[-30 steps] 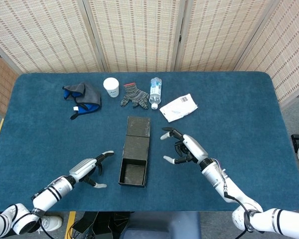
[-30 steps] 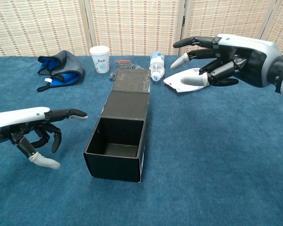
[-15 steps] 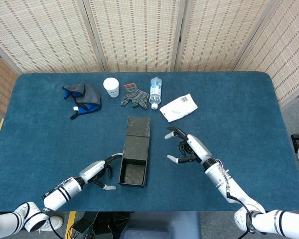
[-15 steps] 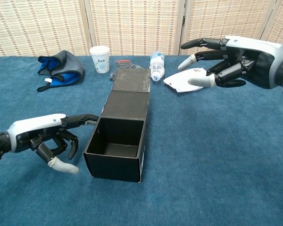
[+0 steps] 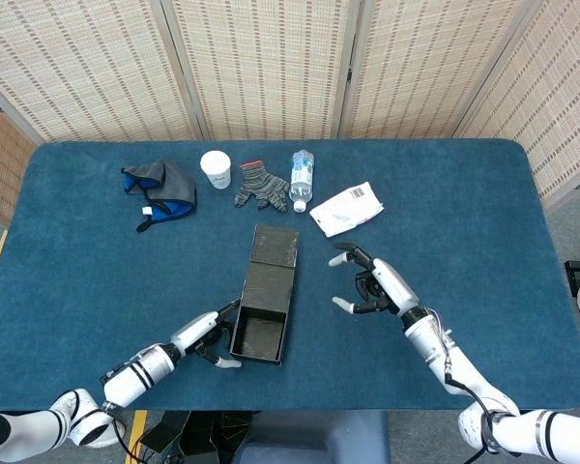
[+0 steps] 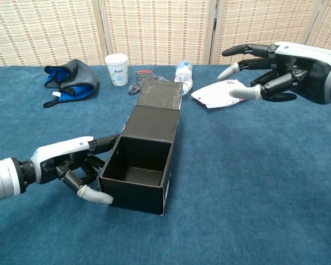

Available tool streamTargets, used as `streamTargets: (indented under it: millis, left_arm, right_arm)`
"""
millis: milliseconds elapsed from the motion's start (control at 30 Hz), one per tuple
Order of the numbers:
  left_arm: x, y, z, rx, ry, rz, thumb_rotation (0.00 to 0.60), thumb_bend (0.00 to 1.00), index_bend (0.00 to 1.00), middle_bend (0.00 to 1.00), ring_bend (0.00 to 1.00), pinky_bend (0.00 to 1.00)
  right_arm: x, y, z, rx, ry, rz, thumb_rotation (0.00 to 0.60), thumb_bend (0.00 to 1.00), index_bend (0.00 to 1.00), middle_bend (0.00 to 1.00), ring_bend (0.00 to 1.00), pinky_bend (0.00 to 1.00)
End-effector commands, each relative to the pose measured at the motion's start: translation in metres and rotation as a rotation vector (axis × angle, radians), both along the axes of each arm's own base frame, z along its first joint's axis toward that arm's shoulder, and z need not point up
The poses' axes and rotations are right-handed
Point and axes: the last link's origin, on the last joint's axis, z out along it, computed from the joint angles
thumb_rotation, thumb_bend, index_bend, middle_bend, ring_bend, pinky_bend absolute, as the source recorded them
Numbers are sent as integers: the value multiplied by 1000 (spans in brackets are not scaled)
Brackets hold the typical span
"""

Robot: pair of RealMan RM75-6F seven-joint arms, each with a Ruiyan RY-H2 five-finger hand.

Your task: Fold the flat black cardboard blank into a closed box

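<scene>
On the blue-carpeted table [image 5: 483, 222], a crumpled grey and blue cloth [image 5: 162, 188] lies at the far left, with a white paper cup [image 5: 216, 168] beside it. Nearer the front, the left hand [image 6: 71, 164] presses against the left wall of the open black cardboard box [image 6: 140, 168], one fingertip along the top edge and the thumb at the lower corner; its fingers [image 6: 95, 196] are curled, touching the wall rather than enclosing it. The box lid flap [image 6: 157, 105] lies flat behind. Beyond are a striped knitted glove [image 5: 261, 186], a clear plastic bottle [image 5: 302, 178] and a white packet [image 5: 348, 208]. The right hand [image 6: 289, 72] hovers, fingers spread, holding nothing.
</scene>
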Motion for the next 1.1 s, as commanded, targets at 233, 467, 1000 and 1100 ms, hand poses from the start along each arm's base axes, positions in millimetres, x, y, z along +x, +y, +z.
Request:
streamTargets:
  millis: [233, 467, 1000, 1100]
  left_arm:
    - [3, -1, -11, -5, -47, 15, 600, 112, 131, 119, 639, 886]
    - [2, 0, -16, -9, -75, 34, 600, 112, 266, 278, 675, 886]
    - [-6, 23, 24, 120, -131, 104, 600, 112, 302, 328, 686, 888]
    - [-3, 23, 28, 129, -137, 104, 600, 112, 302, 328, 686, 888]
  right_arm:
    - [-5, -1, 1, -7, -6, -18, 600, 228, 101, 279, 803, 1000]
    - [-9, -3, 0, -12, -11, -39, 600, 228, 101, 279, 803, 1000]
    - [4, -14, -25, 224, -209, -206, 600, 168, 36, 219, 220, 396]
    - [13, -23, -35, 297, -298, -253, 600, 80, 0, 107, 83, 231]
